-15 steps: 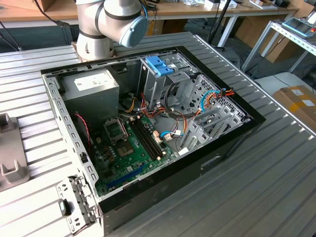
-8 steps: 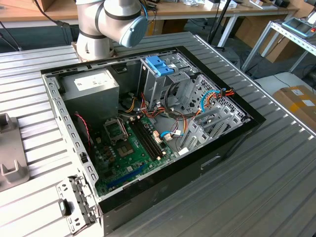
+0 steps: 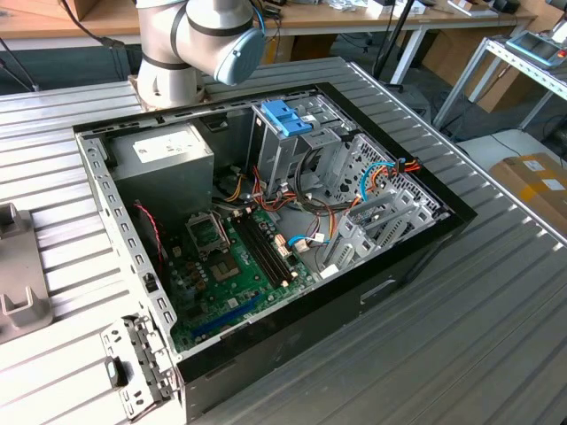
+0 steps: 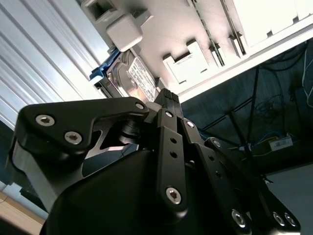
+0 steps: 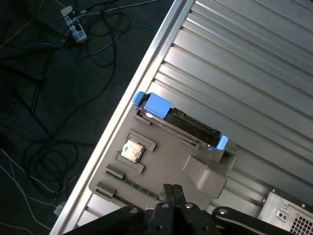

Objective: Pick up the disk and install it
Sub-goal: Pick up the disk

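The disk [image 5: 178, 122] is a grey metal drive in a light blue carrier. It stands on its edge in a grey holder tray [image 5: 166, 159] on the ribbed table. In the second wrist view the disk [image 4: 131, 78] shows its metal face with a blue end. My gripper [image 5: 172, 189] hangs apart from the disk, over the tray's other side, with its two black fingers pressed together and nothing between them. The second wrist view shows the gripper [image 4: 166, 95] with its tips pointing towards the disk.
The open computer case [image 3: 266, 221] lies on the table, with a metal drive cage topped by a blue latch [image 3: 288, 117] near the arm's base [image 3: 177, 53]. The tray also holds a processor chip [image 5: 132, 150] and a memory stick [image 5: 133, 182]. The table edge [image 5: 146, 83] runs close by, with cables on the floor.
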